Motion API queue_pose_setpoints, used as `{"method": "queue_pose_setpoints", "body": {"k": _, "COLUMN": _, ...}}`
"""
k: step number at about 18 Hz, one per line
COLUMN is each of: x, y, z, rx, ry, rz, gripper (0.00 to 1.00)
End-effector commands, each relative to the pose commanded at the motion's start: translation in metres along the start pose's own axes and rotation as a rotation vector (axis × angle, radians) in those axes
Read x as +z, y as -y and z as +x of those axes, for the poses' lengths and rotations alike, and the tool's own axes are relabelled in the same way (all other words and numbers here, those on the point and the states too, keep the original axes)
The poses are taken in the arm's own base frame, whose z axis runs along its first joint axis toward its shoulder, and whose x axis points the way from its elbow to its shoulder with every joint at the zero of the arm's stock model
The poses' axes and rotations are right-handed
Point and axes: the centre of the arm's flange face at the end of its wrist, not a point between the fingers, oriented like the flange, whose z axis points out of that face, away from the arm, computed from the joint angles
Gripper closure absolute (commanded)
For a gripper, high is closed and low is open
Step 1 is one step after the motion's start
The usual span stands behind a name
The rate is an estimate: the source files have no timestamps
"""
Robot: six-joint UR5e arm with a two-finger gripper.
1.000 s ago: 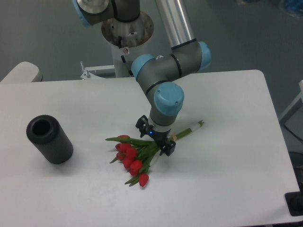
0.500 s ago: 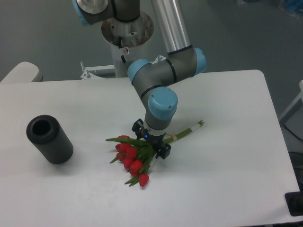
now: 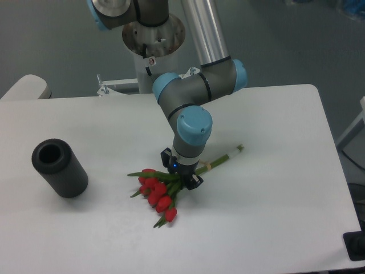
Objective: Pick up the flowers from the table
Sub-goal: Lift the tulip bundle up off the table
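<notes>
The gripper (image 3: 181, 172) was clenched on the tulip bunch (image 3: 165, 191), whose stems were aligned from lower left to upper right.

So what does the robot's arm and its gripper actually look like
The arm has a polished silver tube and dark grey joint housings with light blue round end caps. Its small black two-finger gripper carries a blue light on the wrist above black fingers. No loose cables are visible.
</notes>
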Motion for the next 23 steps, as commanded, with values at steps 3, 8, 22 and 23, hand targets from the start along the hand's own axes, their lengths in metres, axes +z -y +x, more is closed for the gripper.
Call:
{"method": "queue_pose_setpoints", "body": {"k": 3, "x": -0.001, "y": 0.001, "z": -0.001, "rx": 0.002, "ry": 0.003, "rz": 0.001, "gripper": 0.62}}
{"method": "queue_pose_setpoints", "body": {"k": 8, "x": -0.01, "y": 0.0, "z": -0.006, "rx": 0.005, "ry": 0.02, "rz": 0.009, "gripper": 0.64}}
{"method": "queue_pose_setpoints", "body": {"k": 22, "x": -0.12, "y": 0.027, "z": -0.046, "rx": 0.063, "ry": 0.153, "rz": 0.208, "gripper": 0.68}}
{"method": "queue_pose_setpoints", "body": {"k": 23, "x": -0.127, "y": 0.018, "z": -0.051, "rx": 0.046, "ry": 0.157, "rz": 0.231, "gripper": 0.68}}
